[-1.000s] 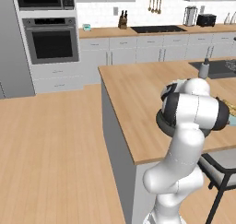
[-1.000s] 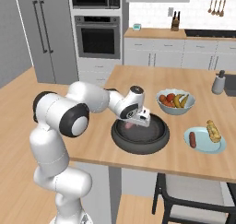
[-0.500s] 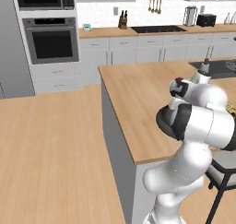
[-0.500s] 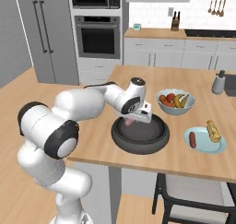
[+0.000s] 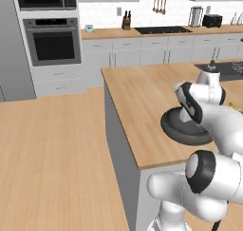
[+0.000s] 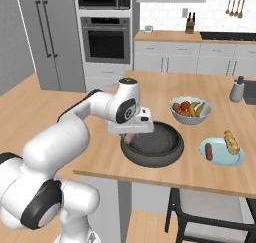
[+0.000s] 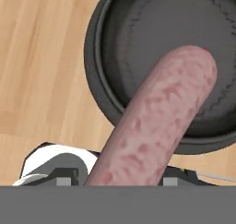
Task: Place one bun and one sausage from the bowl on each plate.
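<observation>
My gripper (image 6: 131, 136) is shut on a pink-brown sausage (image 7: 156, 126), which runs lengthwise up the hand view. It hangs low over the left rim of the dark bowl (image 6: 155, 148), whose thick rim (image 7: 99, 96) lies just beneath it. In the left base view the bowl (image 5: 182, 130) sits near the counter's front edge, partly behind my arm. Right of the bowl is a pale blue plate (image 6: 223, 159) that carries another sausage (image 6: 209, 151) and a golden bun (image 6: 231, 142).
A pale bowl of fruit (image 6: 190, 111) stands behind the dark bowl. A small grey shaker (image 6: 237, 90) is at the far right of the island. The counter's front edge runs just below the bowl, with a dark stool (image 6: 200, 212) under it.
My gripper has carried the sausage leftward, from over the bowl's middle to its left rim. The arm has swung with it.
</observation>
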Robot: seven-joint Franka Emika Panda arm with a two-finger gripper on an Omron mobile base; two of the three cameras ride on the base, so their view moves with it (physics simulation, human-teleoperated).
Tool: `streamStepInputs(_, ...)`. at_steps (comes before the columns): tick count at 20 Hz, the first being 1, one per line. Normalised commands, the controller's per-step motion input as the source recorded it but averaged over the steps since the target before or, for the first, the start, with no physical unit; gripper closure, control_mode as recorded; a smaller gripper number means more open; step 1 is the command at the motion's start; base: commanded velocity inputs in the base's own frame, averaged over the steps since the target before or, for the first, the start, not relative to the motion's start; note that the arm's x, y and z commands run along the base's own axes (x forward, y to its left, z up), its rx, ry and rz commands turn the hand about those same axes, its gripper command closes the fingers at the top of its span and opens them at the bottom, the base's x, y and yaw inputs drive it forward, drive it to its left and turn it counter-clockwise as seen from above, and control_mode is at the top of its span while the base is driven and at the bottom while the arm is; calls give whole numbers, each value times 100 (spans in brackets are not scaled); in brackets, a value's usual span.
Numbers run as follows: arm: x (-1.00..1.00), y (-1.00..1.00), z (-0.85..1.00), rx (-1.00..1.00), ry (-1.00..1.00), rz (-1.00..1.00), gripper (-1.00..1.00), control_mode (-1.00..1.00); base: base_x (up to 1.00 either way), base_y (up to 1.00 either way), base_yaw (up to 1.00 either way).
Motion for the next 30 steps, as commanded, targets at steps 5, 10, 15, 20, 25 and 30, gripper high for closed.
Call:
streamStepInputs(5,-96,20,11,-5,0,33,100,-100,0,0,0)
streamStepInputs(10,-6,0,4,-1,0,3,100,-100,0,0,0)
streamStepInputs(15,0,0,0,0,0,0,100,-100,0,0,0)
streamStepInputs(20,0,0,0,0,0,0,100,100,-28,-14,0)
streamStepInputs(25,0,0,0,0,0,0,100,100,-88,-65,0)
streamStepInputs(30,0,0,0,0,0,0,100,100,-53,-83,0)
